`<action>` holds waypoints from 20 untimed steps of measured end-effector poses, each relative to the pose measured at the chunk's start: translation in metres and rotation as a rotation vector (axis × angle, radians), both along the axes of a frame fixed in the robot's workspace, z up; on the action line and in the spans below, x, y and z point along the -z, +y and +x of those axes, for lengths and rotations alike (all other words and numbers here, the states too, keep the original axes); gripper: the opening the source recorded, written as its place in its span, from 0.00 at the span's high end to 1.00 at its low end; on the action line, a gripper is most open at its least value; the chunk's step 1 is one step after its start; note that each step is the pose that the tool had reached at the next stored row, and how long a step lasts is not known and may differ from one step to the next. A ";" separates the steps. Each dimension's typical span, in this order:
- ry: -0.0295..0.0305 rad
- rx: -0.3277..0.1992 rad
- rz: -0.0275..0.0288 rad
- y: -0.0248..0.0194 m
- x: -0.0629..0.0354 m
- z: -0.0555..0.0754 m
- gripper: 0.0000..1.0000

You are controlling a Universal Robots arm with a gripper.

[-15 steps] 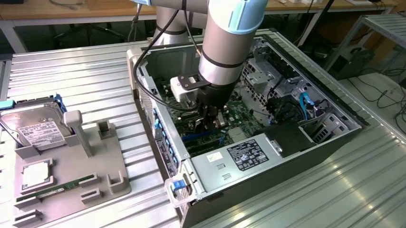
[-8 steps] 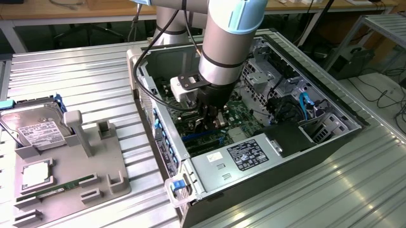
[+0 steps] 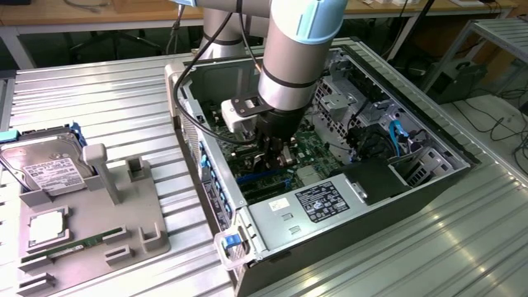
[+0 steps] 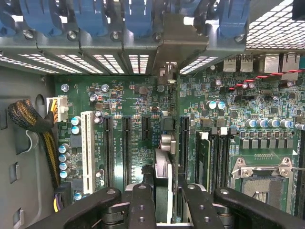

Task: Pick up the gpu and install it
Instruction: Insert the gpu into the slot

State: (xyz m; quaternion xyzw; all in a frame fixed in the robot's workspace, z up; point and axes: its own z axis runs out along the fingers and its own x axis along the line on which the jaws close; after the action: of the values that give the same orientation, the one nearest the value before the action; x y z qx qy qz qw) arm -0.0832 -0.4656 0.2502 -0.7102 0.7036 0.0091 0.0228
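Case (image 3: 429, 185) is lying open on the metal table (image 3: 99, 86), arm (image 3: 289, 55) reaching straight down into it. Gripper (image 4: 163, 191) is hovering over the board (image 4: 143, 100), jaws clamped on the gpu (image 4: 163, 176), which is hanging edge-on between the fingers (image 4: 141, 205) just above the long black slots.

Judging the insertion: card edge needs lining up along one slot, bracket end pointing at the rear openings under the blue clips (image 4: 138, 19). Keep it vertical and press evenly; any tilt is going to jam a corner.

Counting, big to small: one case, one arm, one grey fixture (image 3: 91, 216), one hard drive (image 3: 41, 164), one gpu, one white slot (image 4: 87, 148), one bare CPU socket (image 4: 262, 179), one RAM stick (image 3: 78, 246) in the fixture.
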 end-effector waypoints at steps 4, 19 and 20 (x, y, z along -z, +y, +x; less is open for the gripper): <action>0.0000 0.000 -0.0001 0.0000 0.0001 0.000 0.73; -0.0004 0.000 0.0014 0.0000 0.0025 0.000 0.73; -0.0006 0.000 0.0013 0.0000 0.0010 0.000 0.73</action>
State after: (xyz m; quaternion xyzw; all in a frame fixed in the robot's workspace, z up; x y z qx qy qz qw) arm -0.0831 -0.4656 0.2492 -0.7103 0.7035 0.0093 0.0235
